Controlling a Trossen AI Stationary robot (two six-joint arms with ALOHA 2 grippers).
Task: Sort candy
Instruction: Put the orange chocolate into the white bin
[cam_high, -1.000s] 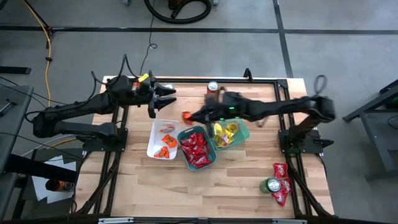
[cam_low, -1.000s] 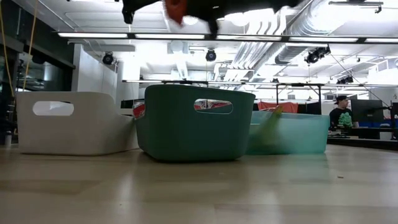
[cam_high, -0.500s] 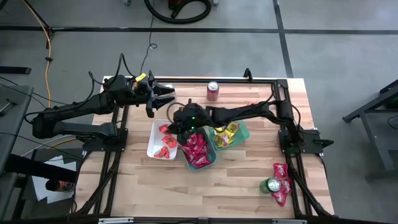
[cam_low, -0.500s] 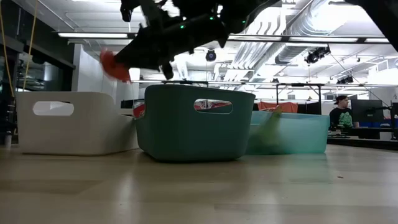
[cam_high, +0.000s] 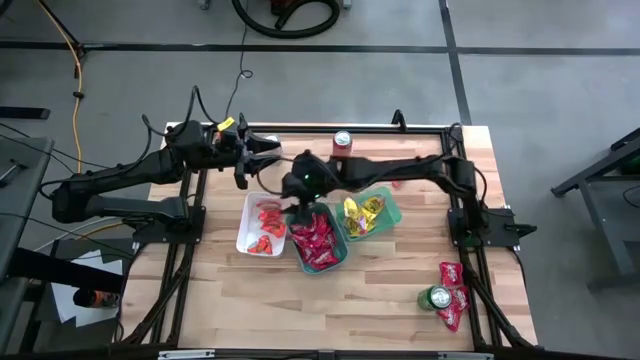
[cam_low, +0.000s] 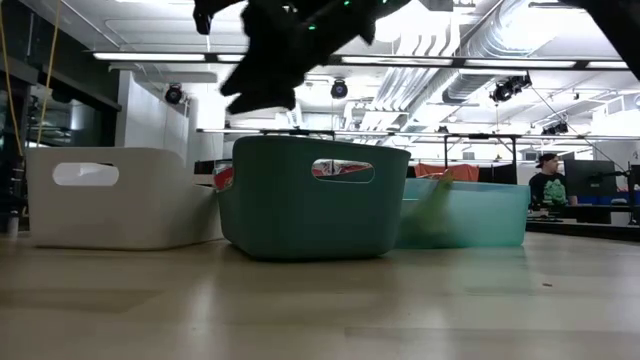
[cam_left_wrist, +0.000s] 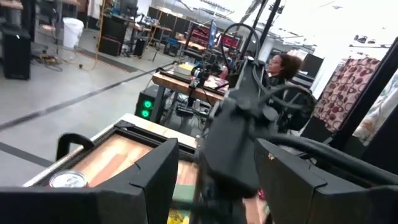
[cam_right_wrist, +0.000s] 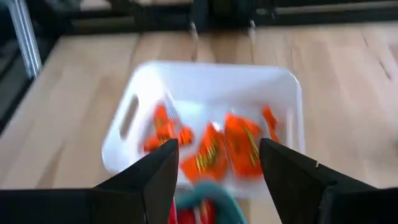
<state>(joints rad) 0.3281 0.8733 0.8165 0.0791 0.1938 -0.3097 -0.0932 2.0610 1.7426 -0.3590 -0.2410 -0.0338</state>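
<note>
Right gripper hangs over the seam between the white bin and the dark teal bin, its fingers spread with nothing between them; through that gap the wrist view looks straight down on orange candy lying in the white bin. Seen from above, that arm stretches in from 3 o'clock across the back of the table, and the white bin sits just at 9 o'clock of the dark teal one, walls touching or nearly so. Red candy fills the dark teal bin, and yellow candy lies in the lighter green bin at its 2 o'clock. Left gripper waits high near the table's back edge, at about 11 o'clock of the white bin, fingers spread and empty. A can stands at the back edge; another can stands among loose red packets toward the 4 o'clock corner, well apart from the bins. Bare wood lies open along the whole front of the table and at 9 o'clock of the white bin. In the low view the bins stand in a row, white, dark teal, lighter green, with the arm dark above them.
</note>
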